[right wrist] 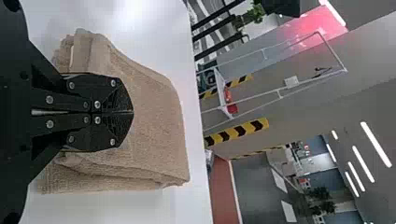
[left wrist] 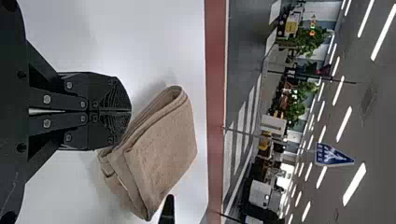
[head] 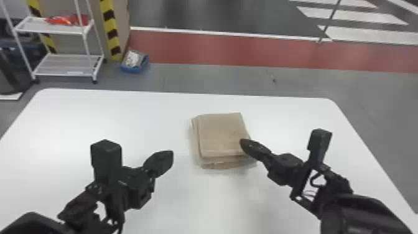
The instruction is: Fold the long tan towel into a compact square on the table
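Folded tan cloth towel (head: 222, 133) on a white, round-cornered bench (head: 93, 118), with two black end effectors above the work. The towel lies slightly right of the bench's middle in the head view, as a thick, roughly square pad; the edges of its lower layers project a little beyond the top layer along the left and near sides. A rounded, looped fold and several stacked layers are visible in the left wrist view. The left end effector (head: 169, 155) is to the left of the towel, apart from it in the head view, with bare bench between; in the left wrist view its two flat fingers meet along their full tips, fully closed and empty. The right end effector (head: 244, 143) overlaps the towel's near right corner in the head view; its fingers are likewise pressed together in the right wrist view, with no cloth visible between them. Whether its tip touches the towel cannot be told. Beyond the bench stand a white wire-shelved cart (head: 67, 28), bearing a red and orange article (head: 63, 20), and a blue box (head: 133, 67) on the grey floor (head: 202, 77), near a red floor band (head: 248, 49).
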Controlling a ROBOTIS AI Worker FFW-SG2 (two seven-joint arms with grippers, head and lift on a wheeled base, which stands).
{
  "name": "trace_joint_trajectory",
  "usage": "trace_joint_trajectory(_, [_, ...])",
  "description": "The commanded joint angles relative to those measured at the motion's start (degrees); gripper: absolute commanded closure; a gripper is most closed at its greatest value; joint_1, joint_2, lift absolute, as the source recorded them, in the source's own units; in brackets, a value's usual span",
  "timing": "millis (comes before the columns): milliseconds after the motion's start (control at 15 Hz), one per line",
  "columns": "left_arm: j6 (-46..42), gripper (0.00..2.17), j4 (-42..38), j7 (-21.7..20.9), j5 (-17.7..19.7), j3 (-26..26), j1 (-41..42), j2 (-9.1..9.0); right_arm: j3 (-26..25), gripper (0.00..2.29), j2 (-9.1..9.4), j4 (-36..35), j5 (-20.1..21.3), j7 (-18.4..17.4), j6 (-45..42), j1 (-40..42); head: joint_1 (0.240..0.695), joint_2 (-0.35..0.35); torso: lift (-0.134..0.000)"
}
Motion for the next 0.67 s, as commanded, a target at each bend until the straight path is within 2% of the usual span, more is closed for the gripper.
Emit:
trace_joint_trajectory(0, [0.4, 1.93, -1.1, 0.1, 0.0, 1.4, 0.7, 0.00, -1.9, 1.24, 0.14, -5.4, -2.6, 0.0, 0.4, 2.2, 0.695, -0.143, -0.124])
trace_joint_trajectory(67, [0.2, 1.92, -1.8, 0.5, 0.0, 1.9, 0.8, 0.00, -3.2, 0.81, 0.14, -7.8, -3.3, -0.1, 0.7, 3.2, 0.695, -0.147, -0.124])
trace_joint_trajectory(133, [0.2, 1.63, -2.5, 1.0, -0.1, 2.5, 1.1, 0.00, -4.6, 0.36, 0.14, -9.3, -3.8, -0.6, 0.9, 3.7, 0.695, -0.150, -0.124])
trace_joint_trajectory(267, [-2.1, 0.06, -3.2, 2.0, -0.1, 4.3, 1.4, 0.00, -4.9, 0.14, -0.35, -11.3, -1.1, -2.6, 2.7, 4.2, 0.695, -0.159, -0.124])
trace_joint_trajectory(400, [-8.0, 0.00, -3.3, 5.6, -2.6, 5.1, 1.9, -0.09, -4.9, 0.08, -1.85, -13.2, -0.4, -3.8, 6.0, 4.4, 0.695, -0.162, -0.124])
trace_joint_trajectory(600, [-18.1, 0.03, -2.5, 12.5, -7.6, 6.4, 2.2, -0.79, -4.8, 0.08, -2.37, -17.1, -0.5, -5.5, 7.9, 4.7, 0.695, -0.131, -0.124])
